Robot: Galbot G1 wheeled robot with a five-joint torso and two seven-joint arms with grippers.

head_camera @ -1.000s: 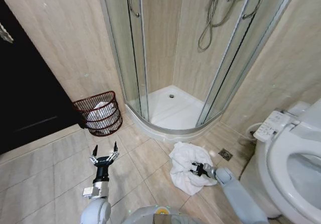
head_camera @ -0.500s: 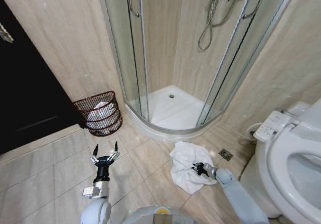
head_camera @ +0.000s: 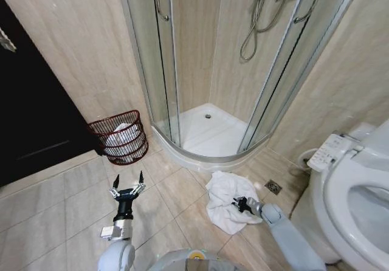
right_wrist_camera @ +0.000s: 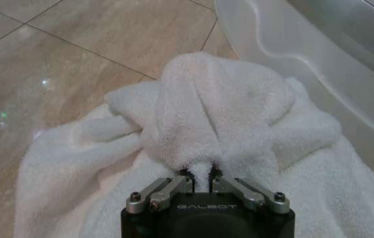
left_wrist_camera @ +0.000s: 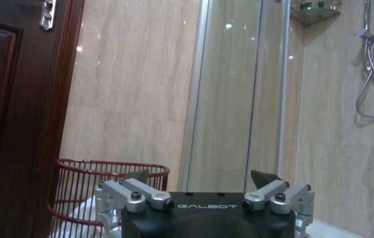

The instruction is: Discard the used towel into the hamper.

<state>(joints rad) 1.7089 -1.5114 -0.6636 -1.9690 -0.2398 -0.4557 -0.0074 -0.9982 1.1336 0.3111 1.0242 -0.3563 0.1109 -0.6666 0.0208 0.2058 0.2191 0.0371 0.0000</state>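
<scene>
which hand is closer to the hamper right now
The left hand. It hovers open over the floor tiles just in front of the hamper. The right hand is farther off, shut on the towel by the shower base.

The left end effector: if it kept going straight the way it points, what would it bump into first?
Probably the hamper, just off its line. The open left end effector also faces the beige wall, but depth is unclear.

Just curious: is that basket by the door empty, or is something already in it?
Not empty. White cloth shows through the wires of the hamper, lying low inside it.
</scene>
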